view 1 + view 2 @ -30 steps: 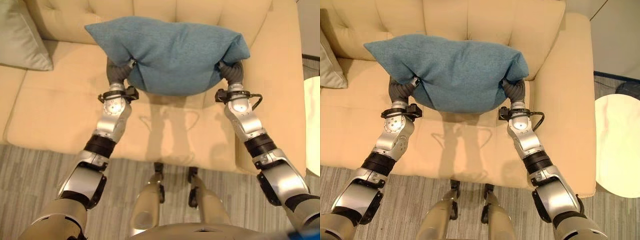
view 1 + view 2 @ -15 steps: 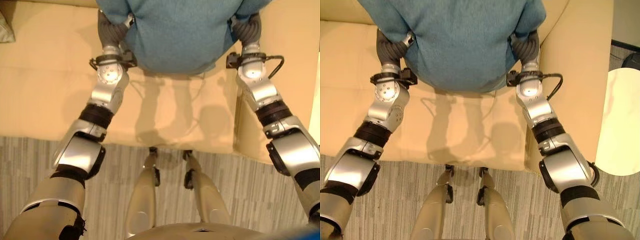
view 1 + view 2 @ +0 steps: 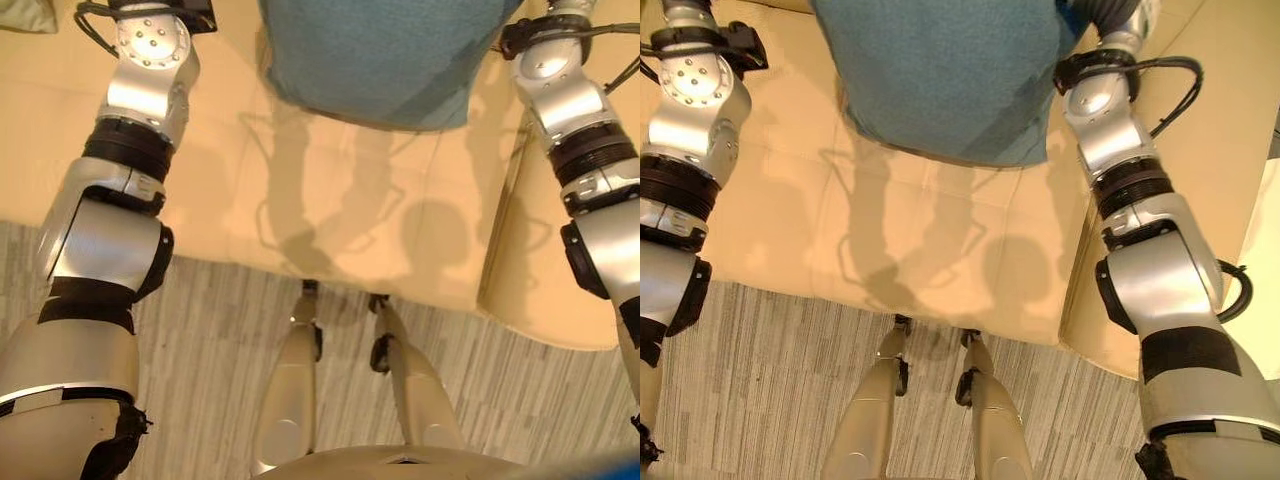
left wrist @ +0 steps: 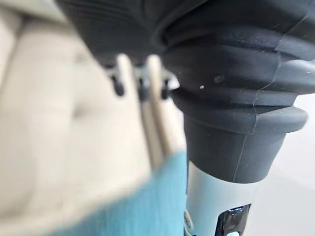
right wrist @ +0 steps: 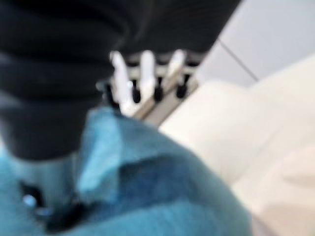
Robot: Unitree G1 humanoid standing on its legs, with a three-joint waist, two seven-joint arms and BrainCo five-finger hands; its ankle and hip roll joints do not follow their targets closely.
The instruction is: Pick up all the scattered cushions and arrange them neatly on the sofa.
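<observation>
A blue cushion (image 3: 380,55) rests on the beige sofa seat (image 3: 330,220), cut off by the top edge of both eye views. My two arms reach up along its left and right sides. In the left wrist view my left hand (image 4: 147,103) runs down into the cushion's edge (image 4: 138,216), with the sofa beside it. In the right wrist view my right hand (image 5: 142,73) meets bunched blue fabric (image 5: 162,196). The top edge of both eye views cuts off the ends of both hands.
A pale grey-green cushion (image 3: 25,12) shows at the sofa's far left corner. The sofa's armrest (image 3: 540,290) lies on the right, with a white round table (image 3: 1265,290) beyond it. Grey striped carpet (image 3: 200,370) runs along the sofa's front edge.
The camera has tilted down, so the whole picture has shifted. Both arms have moved apart and the hands have opened, letting go of the blue cushion.
</observation>
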